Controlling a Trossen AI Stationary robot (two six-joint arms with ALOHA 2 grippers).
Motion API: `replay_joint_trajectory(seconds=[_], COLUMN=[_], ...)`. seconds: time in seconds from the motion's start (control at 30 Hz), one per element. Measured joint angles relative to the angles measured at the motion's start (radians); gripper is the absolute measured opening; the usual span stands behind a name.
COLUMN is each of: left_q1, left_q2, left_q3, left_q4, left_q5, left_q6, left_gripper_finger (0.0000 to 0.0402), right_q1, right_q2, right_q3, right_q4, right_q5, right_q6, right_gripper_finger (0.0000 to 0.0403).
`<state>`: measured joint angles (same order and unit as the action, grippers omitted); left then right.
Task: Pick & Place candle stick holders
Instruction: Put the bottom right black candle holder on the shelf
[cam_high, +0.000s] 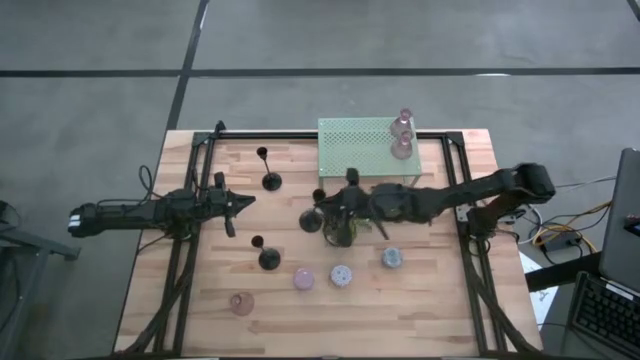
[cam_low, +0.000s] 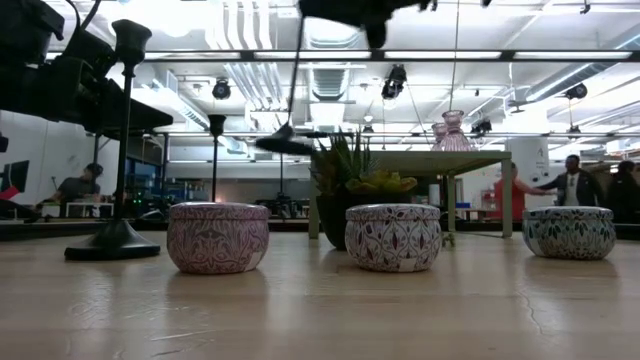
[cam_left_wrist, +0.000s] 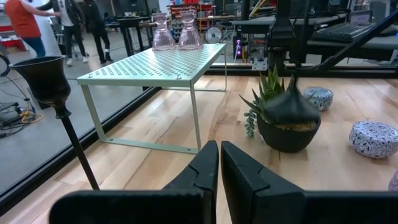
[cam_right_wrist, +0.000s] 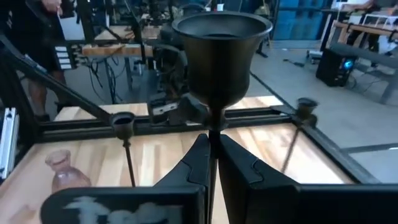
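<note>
My right gripper (cam_right_wrist: 212, 155) is clamped on a slim black candlestick (cam_right_wrist: 217, 50), wide goblet-shaped cup on top; left gripper (cam_left_wrist: 219, 163) shut, empty

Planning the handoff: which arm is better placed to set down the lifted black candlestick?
The right arm. Its tool is already shut on the candlestick stem, lifted off the table near the plant. The left tool is shut and empty, farther left.

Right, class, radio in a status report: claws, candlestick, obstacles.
Right claw shut on black candlestick, lifted off table. Left claw shut, empty, mid-table. Spiky plant close beside lifted base.
</note>
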<state>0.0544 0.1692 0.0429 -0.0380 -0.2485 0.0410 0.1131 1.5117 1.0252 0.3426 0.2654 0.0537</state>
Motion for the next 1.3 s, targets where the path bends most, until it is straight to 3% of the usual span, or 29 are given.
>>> replay_joint_trajectory(seconds=[0.1,0.37,0.53,0.97,1.3], left_q1=[0.0,0.0,0.0,0.0,0.0], left_q2=[0.0,0.0,0.0,0.0,0.0], left_q3=[0.0,0.0,0.0,0.0,0.0], left_q4=[0.0,0.0,0.0,0.0,0.0], left_q5=[0.0,0.0,0.0,0.0,0.0], left_q6=[0.0,0.0,0.0,0.0,0.0], left_gripper_finger=[0.0023,0.0023,0.0023,0.0023,0.0023], right_q1=[-0.006,-0.037,-0.118,-0.503,-0.651], right_q2=[-0.084,-0.236,-0.284,-0.275,-0.21], right_q3=[0.002,0.071,0.081,0.076,0.082], right_q4=[-0.085,-0.349,-0.372,-0.396,-0.391], right_q5=[0.024,0.231,0.236,0.198,0.198], right_q6=[-0.001,-0.006,-0.014,0.114,0.152], right_gripper_finger=[0.0013,0.0013,0.0013,0.0013,0.0013])
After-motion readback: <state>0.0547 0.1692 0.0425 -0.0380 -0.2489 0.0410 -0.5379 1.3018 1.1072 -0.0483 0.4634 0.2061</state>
